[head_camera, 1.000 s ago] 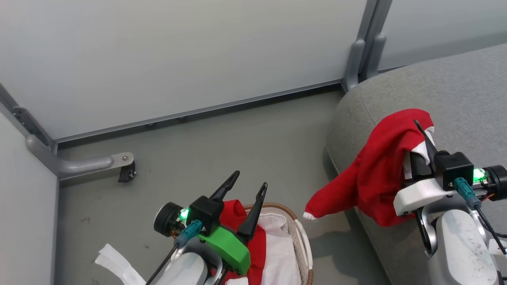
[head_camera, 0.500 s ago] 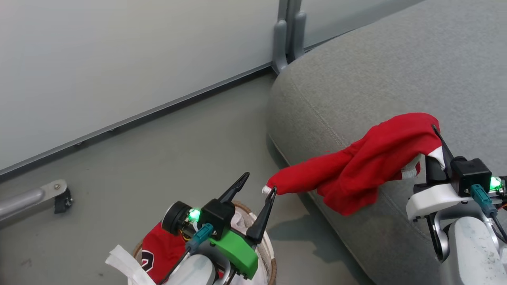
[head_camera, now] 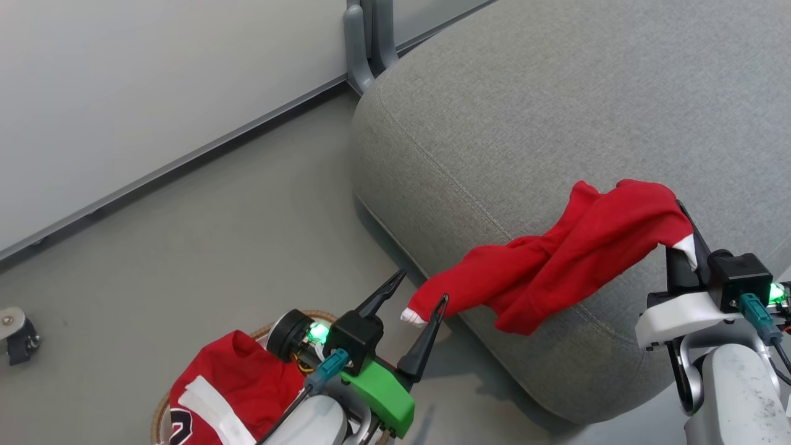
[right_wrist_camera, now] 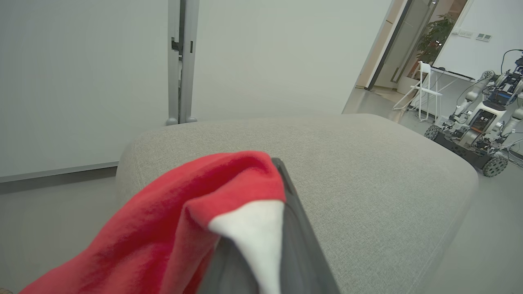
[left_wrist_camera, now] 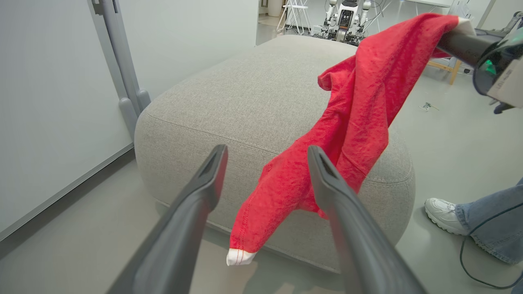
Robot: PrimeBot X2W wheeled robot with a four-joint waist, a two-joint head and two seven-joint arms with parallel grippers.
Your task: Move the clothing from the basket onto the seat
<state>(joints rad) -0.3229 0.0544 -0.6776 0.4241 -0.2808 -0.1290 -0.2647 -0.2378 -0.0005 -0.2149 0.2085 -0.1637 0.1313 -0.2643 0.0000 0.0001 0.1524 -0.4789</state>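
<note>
**Two arms alike, one bracket green, one white**

The left end effector [head_camera: 422, 285] has two long, dark, tapering fingers [head_camera: 425, 349] with slotted tips. They rise from a boxy black block [head_camera: 360, 334] on a bright green bracket [head_camera: 383, 395], beside a round black cuff [head_camera: 289, 334]. The right end effector [head_camera: 685, 213] has the same dark build, on a white bracket [head_camera: 676, 312]. Each wrist has a glowing green light [head_camera: 318, 332] and a teal plug [head_camera: 330, 364] with a thin black cable [head_camera: 281, 414]. The right forearm [head_camera: 735, 395] is pale grey with dark specks.
</note>
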